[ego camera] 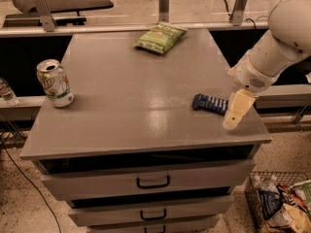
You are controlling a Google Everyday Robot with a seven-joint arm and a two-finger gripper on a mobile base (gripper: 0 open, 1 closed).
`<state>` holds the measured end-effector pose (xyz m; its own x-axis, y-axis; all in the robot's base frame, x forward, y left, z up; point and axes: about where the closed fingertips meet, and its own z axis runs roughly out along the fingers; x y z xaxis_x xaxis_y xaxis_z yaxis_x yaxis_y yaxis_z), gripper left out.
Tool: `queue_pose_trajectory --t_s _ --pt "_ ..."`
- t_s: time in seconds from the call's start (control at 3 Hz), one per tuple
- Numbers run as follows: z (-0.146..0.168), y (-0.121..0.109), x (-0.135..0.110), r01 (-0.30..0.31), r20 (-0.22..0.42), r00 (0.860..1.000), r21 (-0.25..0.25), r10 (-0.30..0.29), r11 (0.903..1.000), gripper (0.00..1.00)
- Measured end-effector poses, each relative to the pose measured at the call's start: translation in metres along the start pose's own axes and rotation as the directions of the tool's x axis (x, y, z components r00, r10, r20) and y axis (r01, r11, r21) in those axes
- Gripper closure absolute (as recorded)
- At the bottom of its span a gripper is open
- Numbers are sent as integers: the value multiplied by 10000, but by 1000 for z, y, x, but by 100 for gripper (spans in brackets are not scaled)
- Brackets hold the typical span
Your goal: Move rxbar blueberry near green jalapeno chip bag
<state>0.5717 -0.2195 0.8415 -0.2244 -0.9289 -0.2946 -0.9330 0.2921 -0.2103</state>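
Observation:
The rxbar blueberry (pixel 209 103) is a flat dark-blue wrapper lying near the right edge of the grey cabinet top (pixel 131 91); its right end is hidden behind my gripper. The green jalapeno chip bag (pixel 160 37) lies at the back centre of the top, far from the bar. My gripper (pixel 235 111) hangs from the white arm (pixel 279 42) at the right, directly over the bar's right end, just above the surface.
A green-and-white soda can (pixel 55 83) stands at the left edge of the top. Drawers (pixel 153 181) sit below the front edge. A wire basket with packets (pixel 282 205) is on the floor at the lower right. A rail and dark shelf run behind.

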Motion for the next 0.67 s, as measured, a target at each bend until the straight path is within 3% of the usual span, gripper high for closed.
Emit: queue_pose_trajectory --t_s 0.67 --pt "15 1 -4 -466 29 9989 -328 467 9984 41"
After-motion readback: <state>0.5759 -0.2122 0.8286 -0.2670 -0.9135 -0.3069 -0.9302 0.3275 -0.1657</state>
